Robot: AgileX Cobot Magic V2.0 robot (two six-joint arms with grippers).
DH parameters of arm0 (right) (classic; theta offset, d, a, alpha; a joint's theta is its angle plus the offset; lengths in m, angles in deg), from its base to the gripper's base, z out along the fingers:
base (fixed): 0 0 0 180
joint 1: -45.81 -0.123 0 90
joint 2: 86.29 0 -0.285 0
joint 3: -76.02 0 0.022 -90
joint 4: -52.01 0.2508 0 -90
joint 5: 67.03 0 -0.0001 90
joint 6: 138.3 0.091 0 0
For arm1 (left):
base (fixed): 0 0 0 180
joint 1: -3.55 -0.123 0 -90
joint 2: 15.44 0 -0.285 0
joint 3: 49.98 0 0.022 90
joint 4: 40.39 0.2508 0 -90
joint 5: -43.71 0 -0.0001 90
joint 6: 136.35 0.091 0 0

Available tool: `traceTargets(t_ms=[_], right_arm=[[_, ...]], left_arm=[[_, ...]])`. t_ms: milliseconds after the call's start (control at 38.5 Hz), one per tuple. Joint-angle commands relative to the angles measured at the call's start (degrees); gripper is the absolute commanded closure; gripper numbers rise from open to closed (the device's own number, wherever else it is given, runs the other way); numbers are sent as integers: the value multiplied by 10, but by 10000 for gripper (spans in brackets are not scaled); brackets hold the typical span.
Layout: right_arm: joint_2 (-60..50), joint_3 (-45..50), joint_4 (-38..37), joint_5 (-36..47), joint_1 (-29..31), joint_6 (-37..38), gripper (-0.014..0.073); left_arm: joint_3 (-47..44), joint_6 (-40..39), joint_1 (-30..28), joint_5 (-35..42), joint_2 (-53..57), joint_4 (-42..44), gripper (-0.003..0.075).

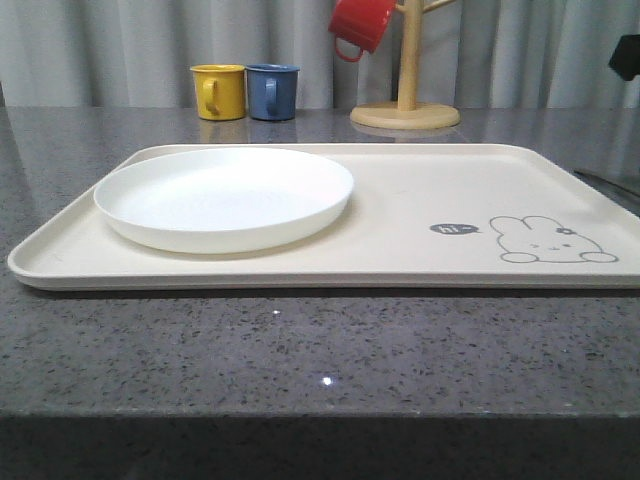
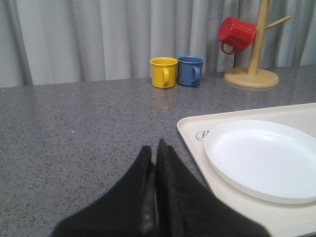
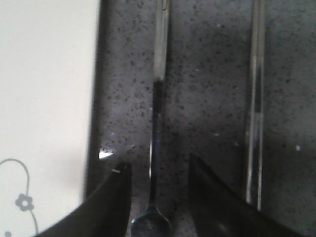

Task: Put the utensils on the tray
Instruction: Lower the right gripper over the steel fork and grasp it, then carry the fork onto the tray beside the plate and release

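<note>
The cream tray (image 1: 430, 190) with the rabbit drawing lies across the counter, and the round white plate (image 1: 225, 195) rests on its left half. In the left wrist view my left gripper (image 2: 154, 145) hovers shut and empty over bare counter, just left of the tray (image 2: 190, 128) and plate (image 2: 261, 158). My right gripper (image 3: 159, 162) is open and low over the counter beside the tray's edge (image 3: 44, 98). The metal spoon (image 3: 157, 113) lies lengthwise between its fingers, untouched, with its bowl toward the wrist. The flat metal chopsticks (image 3: 255, 108) lie parallel to it, outside the fingers.
A yellow mug (image 1: 218, 91) and a blue mug (image 1: 272, 91) stand at the back of the grey stone counter. A wooden mug tree (image 1: 406, 100) holding a red mug (image 1: 358, 24) stands behind the tray. Grey curtains close off the back.
</note>
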Motion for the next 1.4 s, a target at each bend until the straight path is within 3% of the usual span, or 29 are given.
traceTargets(t_ms=[0,363,701,934,1064,1375], right_arm=[[7,-34,3,2,-6,-5,286],[51,-45,3,-8,-6,-5,293],[50,-45,3,-15,-6,-5,654],[10,-45,6,-30,-6,-4,660],[-26,-45,20,-44,-19,35,660],[-11,-139,17,-99,-173,153,660]], left_arm=[[15,-5,-1,49,-6,-1,738],[15,-5,-1,49,-6,-1,738],[15,-5,-1,49,-6,-1,738],[15,-5,-1,49,-6,-1,738],[15,-5,-1,49,-6,-1,738],[15,-5,-1,49,-6,-1,738]])
